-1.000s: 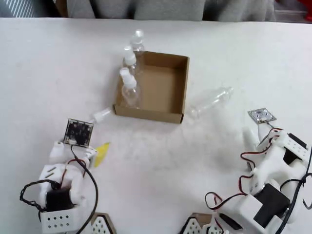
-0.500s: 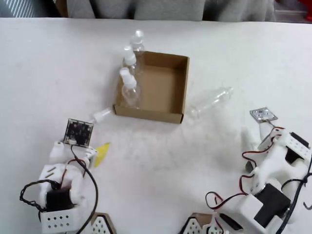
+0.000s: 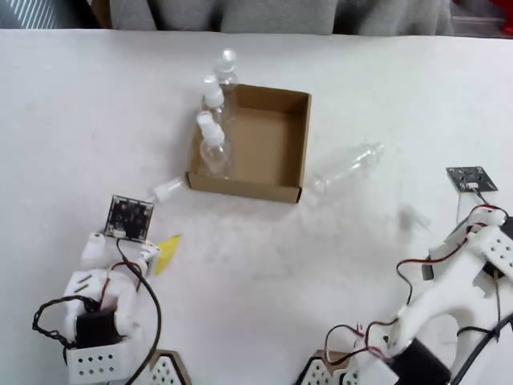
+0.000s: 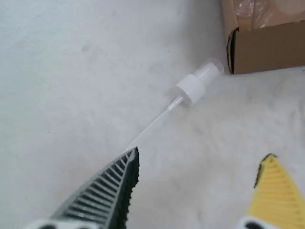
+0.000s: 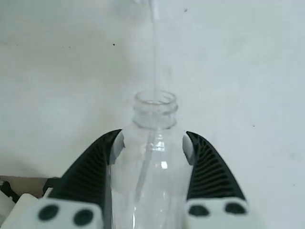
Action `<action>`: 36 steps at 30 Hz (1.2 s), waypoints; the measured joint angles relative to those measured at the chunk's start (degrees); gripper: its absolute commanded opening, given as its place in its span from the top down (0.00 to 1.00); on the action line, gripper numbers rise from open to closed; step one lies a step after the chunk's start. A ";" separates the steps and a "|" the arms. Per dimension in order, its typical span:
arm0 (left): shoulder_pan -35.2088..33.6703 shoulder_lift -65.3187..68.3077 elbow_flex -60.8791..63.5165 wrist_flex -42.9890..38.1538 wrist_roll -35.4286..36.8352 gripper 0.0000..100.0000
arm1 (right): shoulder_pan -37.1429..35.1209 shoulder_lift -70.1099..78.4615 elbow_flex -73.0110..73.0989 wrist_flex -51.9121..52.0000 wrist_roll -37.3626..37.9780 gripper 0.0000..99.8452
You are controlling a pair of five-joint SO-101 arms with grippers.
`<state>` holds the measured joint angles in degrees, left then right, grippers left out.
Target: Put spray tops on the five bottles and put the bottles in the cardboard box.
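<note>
Meanwhile, the right tool point(image 5: 152, 139) pinches an uncapped bottle point(image 5: 153, 119), a thin tube point(image 5: 155, 57) entering its neck. The left tool point(image 4: 202, 153) hangs spread near a loose spray top point(image 4: 196, 86) lying on the surface point(image 4: 71, 71) beside the cardboard box point(image 4: 267, 45). Capping appears in hand; seating a top squarely on the neck likely comes next.

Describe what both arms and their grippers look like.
Both arms are white printed shells with black motors and looped red and black wires: left arm, right arm. The left gripper has one dark ribbed finger and one yellow; the right gripper has two black ribbed fingers.
</note>
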<state>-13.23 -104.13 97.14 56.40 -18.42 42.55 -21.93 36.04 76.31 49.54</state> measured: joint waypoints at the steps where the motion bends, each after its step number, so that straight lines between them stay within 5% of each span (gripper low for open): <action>1: 0.00 0.00 0.00 0.00 0.00 0.62 | 0.00 -1.32 0.53 0.62 0.00 0.98; 16: 3.25 0.00 -0.88 -1.49 4.84 0.62 | 8.97 -27.34 3.25 5.36 0.09 0.98; 27: 22.95 0.35 -18.20 4.13 11.69 0.62 | 20.13 -19.52 7.30 -12.92 0.00 0.98; 36: 45.45 25.76 -31.12 -4.57 27.43 0.62 | 25.32 -1.41 0.09 -22.51 0.00 0.98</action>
<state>32.22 -78.37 66.02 51.82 9.01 67.87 -23.34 36.13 53.80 49.54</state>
